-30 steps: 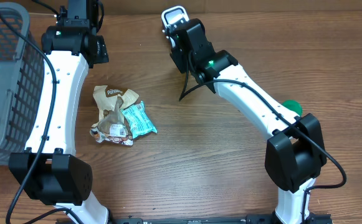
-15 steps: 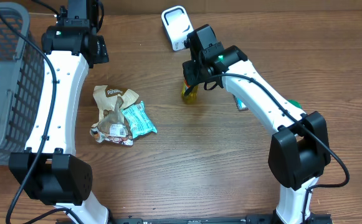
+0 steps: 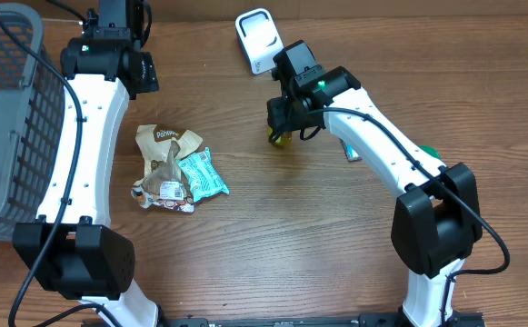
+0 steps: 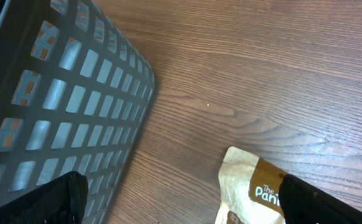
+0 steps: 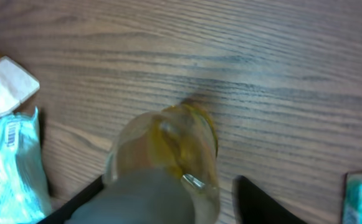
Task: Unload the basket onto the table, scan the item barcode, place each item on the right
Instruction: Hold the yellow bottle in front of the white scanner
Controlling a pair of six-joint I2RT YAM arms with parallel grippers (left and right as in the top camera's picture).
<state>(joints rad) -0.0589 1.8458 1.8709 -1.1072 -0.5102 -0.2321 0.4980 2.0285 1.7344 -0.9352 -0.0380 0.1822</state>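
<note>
The small clear bottle with yellow contents (image 5: 168, 152) sits on the wooden table (image 3: 273, 236) near the white box-shaped barcode scanner (image 3: 257, 41), on the side toward the robot. It looks roughly upright, its long axis pointing up between the fingers, though blur leaves doubt. The right gripper (image 5: 169, 183) straddles it from above, jaws partly apart with a gap on one side, apparently not clamping. The left gripper (image 4: 177, 186), spread wide and empty, hovers well left of the scanner beside the grey plastic mesh basket (image 4: 56, 93). The right arm is far nearer.
</note>
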